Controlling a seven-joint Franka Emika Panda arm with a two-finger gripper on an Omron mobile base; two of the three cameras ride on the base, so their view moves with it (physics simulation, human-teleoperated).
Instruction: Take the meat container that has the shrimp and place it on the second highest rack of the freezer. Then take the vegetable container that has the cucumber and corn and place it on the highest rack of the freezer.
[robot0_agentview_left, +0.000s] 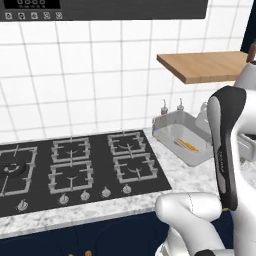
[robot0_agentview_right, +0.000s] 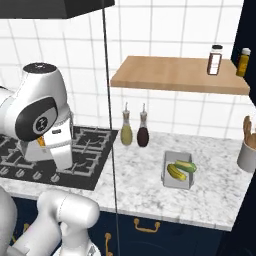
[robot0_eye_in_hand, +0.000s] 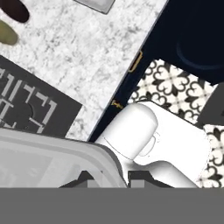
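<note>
The hand (robot0_eye_in_hand: 114, 178) is gripping the meat container (robot0_eye_in_hand: 52, 157): in the hand view the two dark fingertips are sitting narrowly either side of the container's smooth, rounded grey rim, which is curving in from 9 o'clock. In the left base view the meat container (robot0_agentview_left: 181, 136), a shallow rectangular grey tray, is hanging tilted above the speckled marble table (robot0_agentview_left: 190, 172), at 3 o'clock from the black stove (robot0_agentview_left: 75, 167), with the thin curved orange shrimp (robot0_agentview_left: 187, 145) lying on its floor.

In the right base view the vegetable container (robot0_agentview_right: 178, 170) is resting flat on the table at 4 o'clock from two slim glass bottles (robot0_agentview_right: 126, 131). It is carrying the green cucumber (robot0_agentview_right: 186, 166) and the bumpy yellow corn (robot0_agentview_right: 175, 172) side by side. A flat wooden shelf (robot0_agentview_right: 175, 74) is projecting from the white tiled wall above.
</note>
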